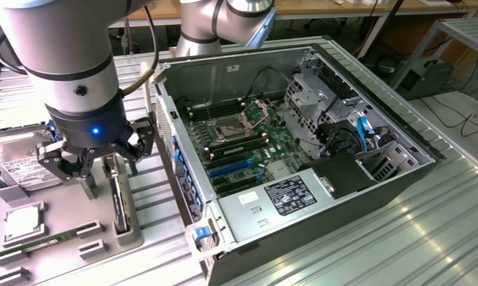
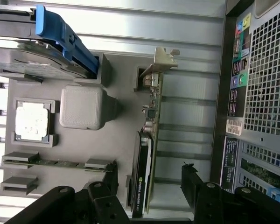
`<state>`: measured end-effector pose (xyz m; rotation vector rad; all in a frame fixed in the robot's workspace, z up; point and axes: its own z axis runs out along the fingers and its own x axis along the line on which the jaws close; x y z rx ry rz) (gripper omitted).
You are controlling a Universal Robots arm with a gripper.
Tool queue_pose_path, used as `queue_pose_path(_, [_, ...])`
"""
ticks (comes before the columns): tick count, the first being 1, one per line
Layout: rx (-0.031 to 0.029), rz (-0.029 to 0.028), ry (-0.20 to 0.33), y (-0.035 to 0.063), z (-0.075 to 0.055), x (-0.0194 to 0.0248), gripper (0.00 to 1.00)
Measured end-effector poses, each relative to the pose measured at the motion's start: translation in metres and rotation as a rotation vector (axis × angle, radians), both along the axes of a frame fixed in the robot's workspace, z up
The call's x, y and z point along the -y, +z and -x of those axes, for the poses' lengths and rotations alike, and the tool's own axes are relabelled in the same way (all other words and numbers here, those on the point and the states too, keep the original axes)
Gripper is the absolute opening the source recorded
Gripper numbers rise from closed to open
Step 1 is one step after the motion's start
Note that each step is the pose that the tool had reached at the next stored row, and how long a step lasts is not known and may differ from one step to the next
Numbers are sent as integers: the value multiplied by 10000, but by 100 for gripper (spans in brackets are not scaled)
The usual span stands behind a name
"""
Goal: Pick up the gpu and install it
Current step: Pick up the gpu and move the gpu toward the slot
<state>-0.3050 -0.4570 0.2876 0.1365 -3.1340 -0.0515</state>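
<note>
While your gripper (image 1: 96,170) hangs wide open just above the gpu (image 2: 148,140), which stands on edge in the gray holder (image 2: 121,135) beside the open case (image 1: 414,137), centre it squarely across the card's flat faces before closing.

The arm (image 1: 72,65) points downward, its hand (image 1: 96,168) with fingers spread wide apart.

Exterior view looking down from high at a slant over the open computer case (image 1: 302,149) and grey parts tray (image 1: 60,235), wrist view pointing straight down, close above that tray, past the gripper (image 2: 150,173), both views taking in the tray, the gpu (image 1: 119,202) and the case's side.
</note>
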Motion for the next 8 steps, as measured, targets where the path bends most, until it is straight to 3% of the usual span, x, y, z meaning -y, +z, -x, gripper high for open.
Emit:
queue_pose_path(5, [0, 10, 0, -34, 1, 5, 66])
queue_pose_path(8, [-2, 121, 2, -55, 0, 5, 66])
